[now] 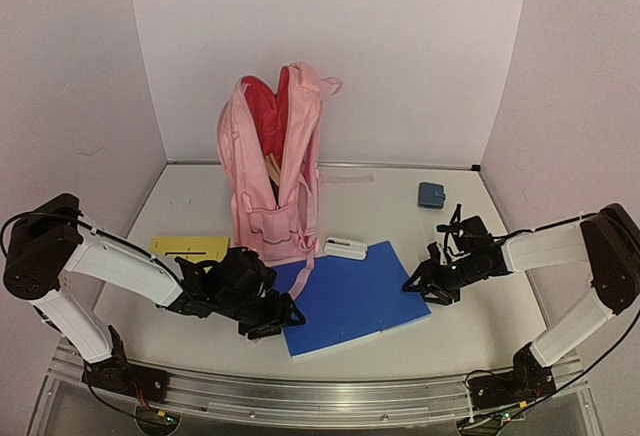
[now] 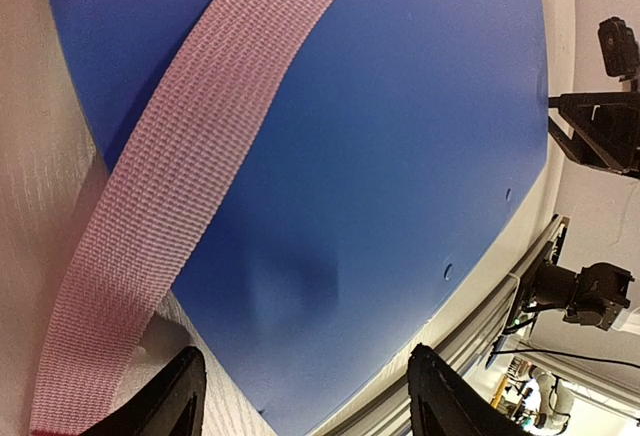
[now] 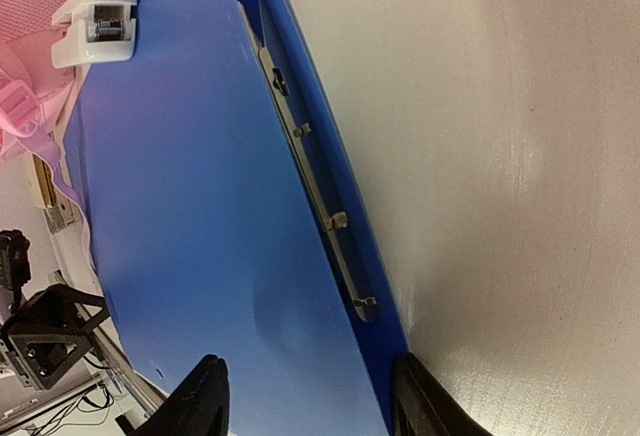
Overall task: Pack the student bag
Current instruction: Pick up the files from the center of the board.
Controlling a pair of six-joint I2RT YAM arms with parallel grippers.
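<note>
Top external shows me the blue binder (image 1: 350,301) flat between left gripper (image 1: 272,318) and right gripper (image 1: 420,284), both jaws apart, student bag (image 1: 272,176) upright behind, nearer my left.

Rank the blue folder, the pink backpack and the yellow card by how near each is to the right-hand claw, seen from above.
1. The blue folder, lying flat right at the right gripper.
2. The pink backpack, standing at centre back.
3. The yellow card, flat on the far left side.
</note>
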